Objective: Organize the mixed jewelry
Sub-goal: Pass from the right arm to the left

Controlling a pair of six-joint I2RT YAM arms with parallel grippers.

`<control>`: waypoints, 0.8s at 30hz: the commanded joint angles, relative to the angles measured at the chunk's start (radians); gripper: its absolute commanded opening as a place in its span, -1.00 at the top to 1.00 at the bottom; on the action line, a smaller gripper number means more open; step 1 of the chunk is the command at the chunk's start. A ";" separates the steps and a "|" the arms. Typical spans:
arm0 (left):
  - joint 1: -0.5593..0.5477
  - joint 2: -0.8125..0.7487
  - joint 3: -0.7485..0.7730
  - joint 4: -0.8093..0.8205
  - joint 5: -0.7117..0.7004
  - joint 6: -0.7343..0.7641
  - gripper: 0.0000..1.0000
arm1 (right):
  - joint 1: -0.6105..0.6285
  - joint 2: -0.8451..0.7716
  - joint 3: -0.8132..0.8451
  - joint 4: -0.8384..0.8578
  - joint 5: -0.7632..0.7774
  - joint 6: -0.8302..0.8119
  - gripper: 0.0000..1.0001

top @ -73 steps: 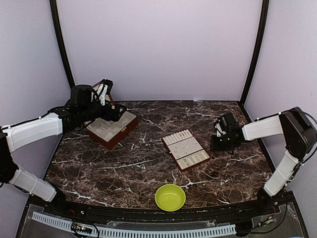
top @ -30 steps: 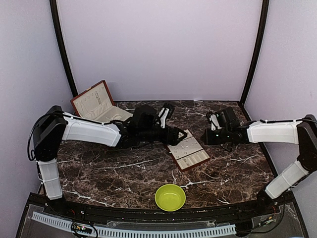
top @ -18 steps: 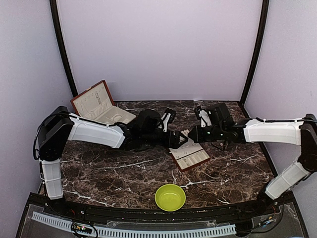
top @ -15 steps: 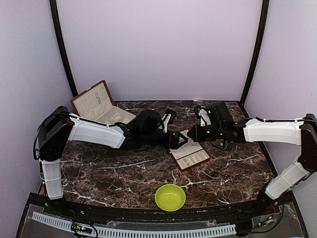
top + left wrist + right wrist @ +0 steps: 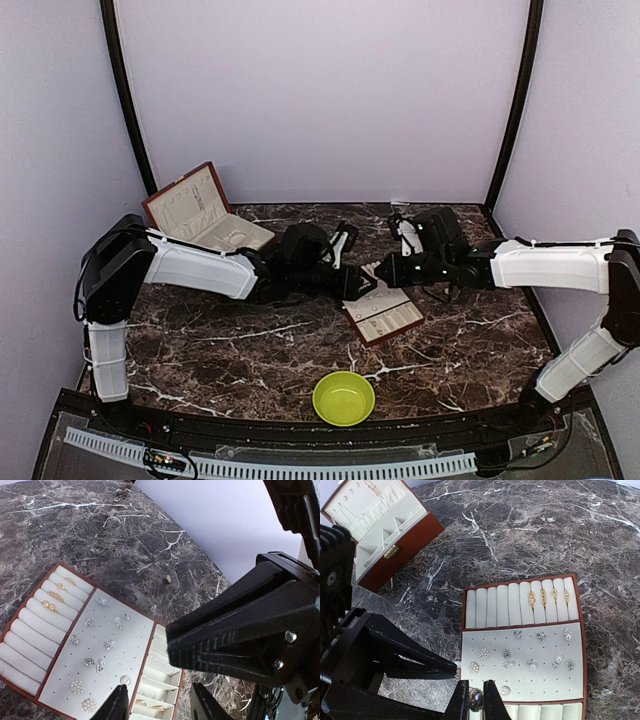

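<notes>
The right claw (image 5: 475, 703) is clenched on a small gold piece (image 5: 476, 697) at the bottom of its wrist view, over the lower edge of the tray (image 5: 492, 641) on the marble surface (image 5: 520, 525). The left claw (image 5: 159, 706) is released, jaws apart, close beside it. Other jewelry sits in the tray: gold rings (image 5: 542, 599) in the top rolls, stud earrings (image 5: 483, 653) on the middle panel.

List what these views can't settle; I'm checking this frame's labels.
- Top external: tray far end hidden under left gripper and right gripper; contents too small.
- Left wrist: tray's right rows partly behind right gripper.
- Right wrist: small piece pinched in right gripper, too small to identify.
</notes>
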 commanded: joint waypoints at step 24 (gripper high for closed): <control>-0.005 0.018 0.060 0.034 0.029 0.014 0.71 | 0.032 -0.007 0.045 -0.012 -0.028 -0.007 0.99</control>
